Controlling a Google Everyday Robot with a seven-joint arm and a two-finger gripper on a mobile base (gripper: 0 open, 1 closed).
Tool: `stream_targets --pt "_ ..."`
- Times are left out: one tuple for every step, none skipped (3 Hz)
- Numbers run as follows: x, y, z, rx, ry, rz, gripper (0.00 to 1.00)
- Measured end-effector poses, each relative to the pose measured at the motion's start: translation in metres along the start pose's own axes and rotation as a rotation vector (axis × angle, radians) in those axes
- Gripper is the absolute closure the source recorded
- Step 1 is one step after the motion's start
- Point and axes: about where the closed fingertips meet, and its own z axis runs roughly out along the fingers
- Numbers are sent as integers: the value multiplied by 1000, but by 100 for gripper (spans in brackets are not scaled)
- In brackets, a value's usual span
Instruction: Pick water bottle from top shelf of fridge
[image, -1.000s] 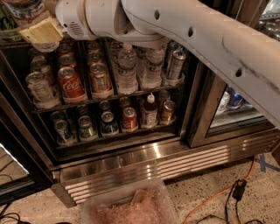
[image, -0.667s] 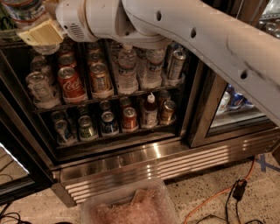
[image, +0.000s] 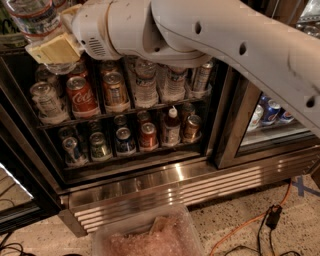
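Glossy white on the arm (image: 225, 45), dotted with small dark holes. Pale butter yellow on the gripper (image: 52, 50), up at top left against the water bottle (image: 31, 15): clear and ribbed, white label band with blue print. Brushed silver on the fridge (image: 150, 177) frame, horizontal silver ridges across its base, near-black inside. Red with white script on the Coca-Cola can (image: 81, 95); amber-gold on the can (image: 115, 90) beside it; dull silver on the cans (image: 47, 97) further left. Red on a lower can (image: 148, 135). Blue and white on the cans (image: 270, 112) behind the right door. Speckled beige floor (image: 235, 220), bright orange cable (image: 250, 222), blue tape cross (image: 305, 185), pinkish mottling in the clear tub (image: 150, 237)
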Motion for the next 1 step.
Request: stream_targets --pt "0 0 0 0 0 0 100"
